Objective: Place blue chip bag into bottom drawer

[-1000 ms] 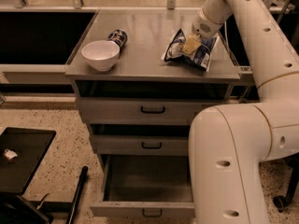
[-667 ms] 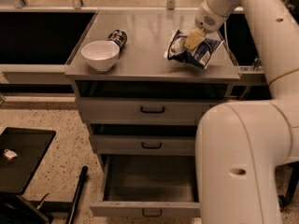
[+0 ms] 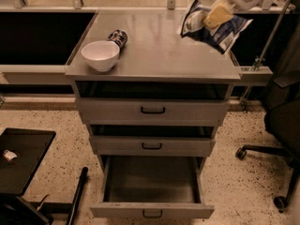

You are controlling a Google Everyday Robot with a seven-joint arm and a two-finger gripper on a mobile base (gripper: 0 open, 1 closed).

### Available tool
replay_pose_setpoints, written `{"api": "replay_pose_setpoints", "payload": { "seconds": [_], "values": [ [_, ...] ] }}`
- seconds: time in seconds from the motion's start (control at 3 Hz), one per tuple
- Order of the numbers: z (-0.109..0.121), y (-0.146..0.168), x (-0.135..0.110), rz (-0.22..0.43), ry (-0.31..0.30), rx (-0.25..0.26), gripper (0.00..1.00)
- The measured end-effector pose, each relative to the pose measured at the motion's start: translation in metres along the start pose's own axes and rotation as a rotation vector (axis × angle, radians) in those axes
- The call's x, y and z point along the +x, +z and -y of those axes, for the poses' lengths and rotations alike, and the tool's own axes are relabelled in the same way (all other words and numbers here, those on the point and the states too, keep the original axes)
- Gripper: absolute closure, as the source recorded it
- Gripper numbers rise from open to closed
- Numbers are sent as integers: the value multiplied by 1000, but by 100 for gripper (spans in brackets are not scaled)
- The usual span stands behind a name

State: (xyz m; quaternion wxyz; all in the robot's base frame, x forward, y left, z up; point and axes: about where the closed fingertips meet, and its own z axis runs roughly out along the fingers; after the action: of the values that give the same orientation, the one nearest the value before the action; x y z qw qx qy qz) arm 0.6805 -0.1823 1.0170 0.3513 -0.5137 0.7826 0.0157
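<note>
The blue chip bag (image 3: 221, 31), crumpled dark-blue foil with white patches, hangs in the air above the right part of the grey cabinet top (image 3: 159, 55). My gripper (image 3: 216, 17), on the white arm at the top right, is shut on the bag's upper part with yellowish pads. The bottom drawer (image 3: 152, 211) is pulled open at the foot of the cabinet; its deep grey tray shows nothing inside, and a dark loop handle sits on its front. The two drawers above it are closed.
A white bowl (image 3: 100, 55) and a small dark can (image 3: 118, 37) lying on its side sit on the left of the cabinet top. An office chair (image 3: 281, 121) stands at the right. A black tray (image 3: 21, 158) lies on the floor at the left.
The gripper has lifted the chip bag off the cabinet top; it now hangs in the air. The arm that covered the lower right has moved out of view.
</note>
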Motion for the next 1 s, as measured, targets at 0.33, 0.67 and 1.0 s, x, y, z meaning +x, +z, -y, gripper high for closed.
{"api": "replay_pose_setpoints", "payload": {
  "seconds": [0.33,0.67,1.0],
  "values": [
    [-36,-87,-33,176,-56,106,100],
    [-95,-129,-77,364,-127,135,100],
    [-111,-125,-77,421,-108,136,100]
  ]
}}
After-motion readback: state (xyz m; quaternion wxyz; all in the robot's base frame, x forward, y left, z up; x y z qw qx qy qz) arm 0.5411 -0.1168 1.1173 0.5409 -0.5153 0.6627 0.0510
